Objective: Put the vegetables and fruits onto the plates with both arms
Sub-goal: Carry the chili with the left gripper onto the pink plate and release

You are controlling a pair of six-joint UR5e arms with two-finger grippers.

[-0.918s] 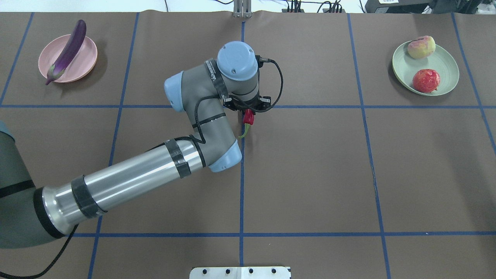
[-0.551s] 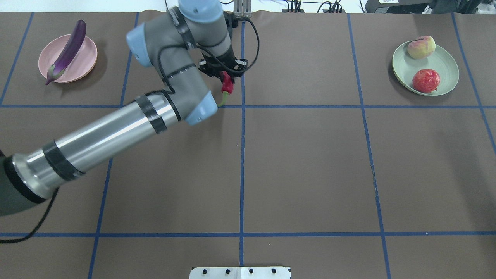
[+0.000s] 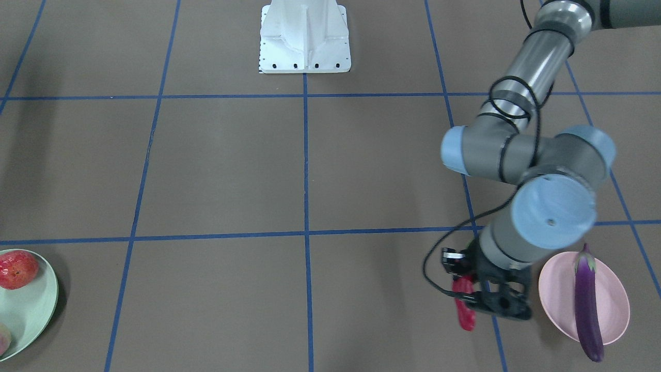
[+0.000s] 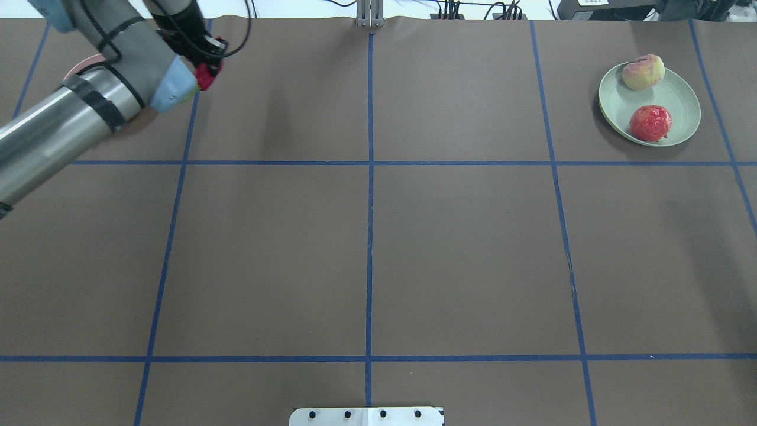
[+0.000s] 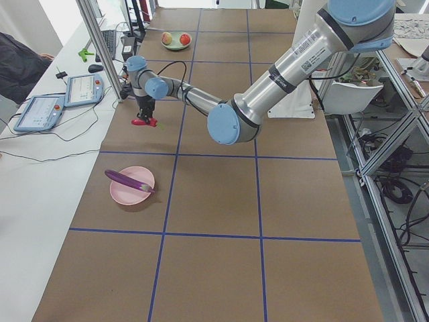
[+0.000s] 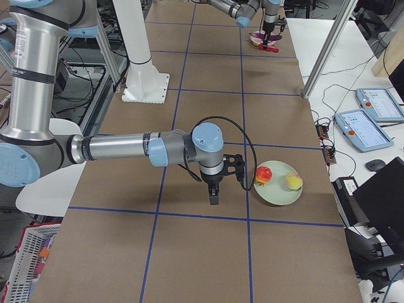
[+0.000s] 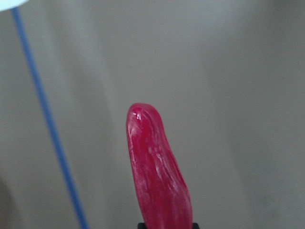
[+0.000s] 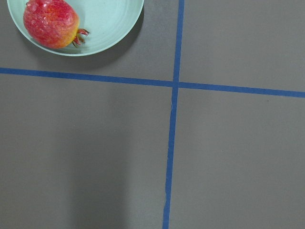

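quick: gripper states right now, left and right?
Left gripper: shut on the chili pepper.
Right gripper: cannot tell, it shows only in the side view.

Brown table [image 4: 461, 248] with blue lines [image 4: 369, 177], pink plate [image 3: 555, 289], mint-green plate [image 4: 680, 100], white pedestal base [image 3: 304, 36]

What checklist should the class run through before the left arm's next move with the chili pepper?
1. Chili pepper clamped in the left gripper: ok, the jaws are closed on it.
2. Chili pepper over the pink plate: not ok, it hangs beside the plate, above the table.
3. Room on the pink plate next to the eggplant: ok, bare surface on either side of it.
4. Peach and pomegranate on the green plate: ok.
5. Right gripper open or shut: cannot tell; it shows only in the right side view, apart from the green plate.
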